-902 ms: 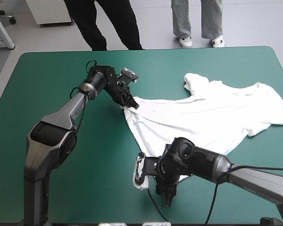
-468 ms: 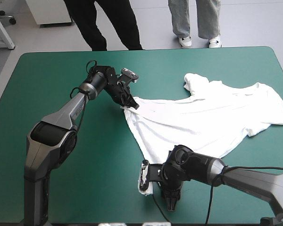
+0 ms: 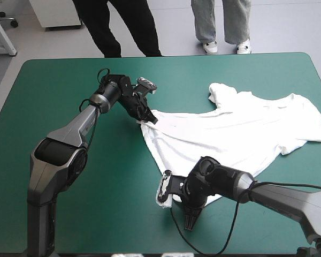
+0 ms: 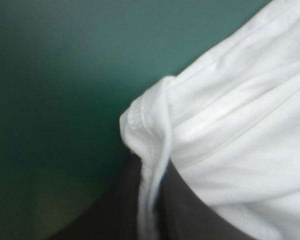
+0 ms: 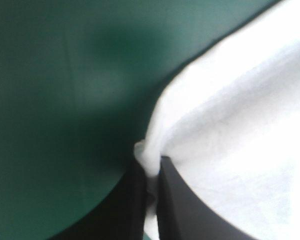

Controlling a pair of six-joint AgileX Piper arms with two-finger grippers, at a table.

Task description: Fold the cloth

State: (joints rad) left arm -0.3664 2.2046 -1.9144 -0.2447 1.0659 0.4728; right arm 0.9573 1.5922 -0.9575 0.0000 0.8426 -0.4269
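Left of centre, pinched tight in the left gripper (image 3: 148, 120): the far hem corner of the T-shirt (image 3: 241, 134). Rightward from there, spread mostly flat over the teal-green cover (image 3: 59, 80), long axis toward the right edge. Near the front edge, clamped in the right gripper (image 5: 151, 172): the near hem corner. Probably next: carrying both corners rightward.

Item: one table (image 3: 21, 118), rounded at its far corners; a teal-green cover (image 3: 257, 75) lay smooth over the table's whole top.
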